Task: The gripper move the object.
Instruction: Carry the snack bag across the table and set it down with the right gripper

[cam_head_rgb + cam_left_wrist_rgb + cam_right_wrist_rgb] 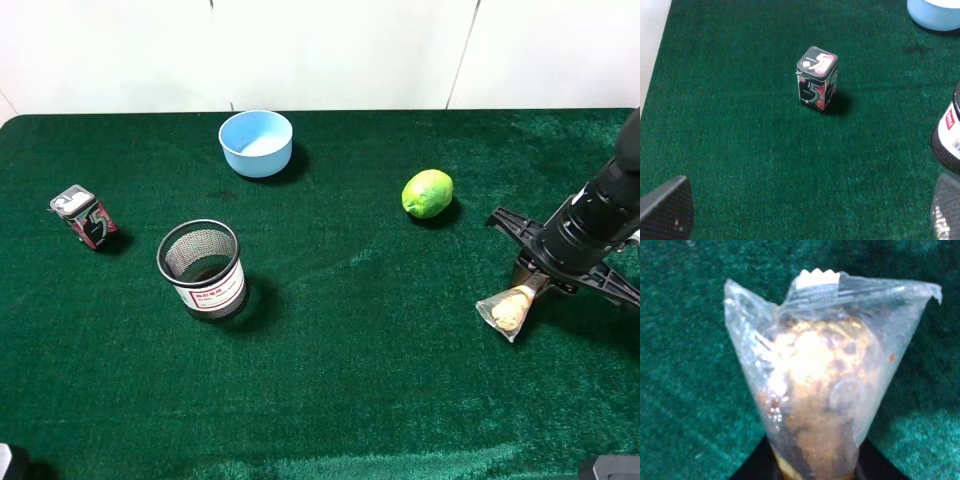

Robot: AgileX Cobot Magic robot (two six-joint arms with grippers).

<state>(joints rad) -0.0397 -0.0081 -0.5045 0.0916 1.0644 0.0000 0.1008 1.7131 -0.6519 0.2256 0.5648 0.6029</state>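
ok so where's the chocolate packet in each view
exterior high: packet at right side, held in the right pincer, lower right of the lime.
left wrist: not in it.
right wrist: packet fills the middle.
shared landmark: green cloth, in all three.

Green surface (400, 350) below a white wall (330, 50).
The surface wears a deep green, short-piled cloth, evenly lit; behind its far edge rises the wall, crossed by thin dark seams.

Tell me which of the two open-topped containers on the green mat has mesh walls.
The black wire-mesh cup with a white label band; the round light blue bowl farther back has solid walls.
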